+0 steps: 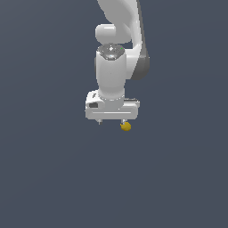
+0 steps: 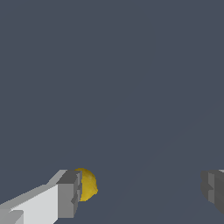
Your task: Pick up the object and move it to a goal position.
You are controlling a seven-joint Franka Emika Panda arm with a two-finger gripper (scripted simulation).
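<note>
Hand (image 1: 111, 121) spread wide, gripping nothing; lemon-like object (image 1: 126, 127) sits just beside one finger (image 2: 69, 194), toward exterior view's right, i.e. off-centre, so closing now probably misses; needs recentring.

The end effector (image 1: 111, 121) hangs just above the yellow object (image 1: 126, 127).

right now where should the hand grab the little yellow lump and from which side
Grip the yellow lump across its round middle, coming straight down from above; it looks roundish with no handle, so any width probably serves. The hand is open, but the lump sits right beside one finger, not centred. Judging from the wrist view, shift the hand sideways toward that finger first, then close.
</note>
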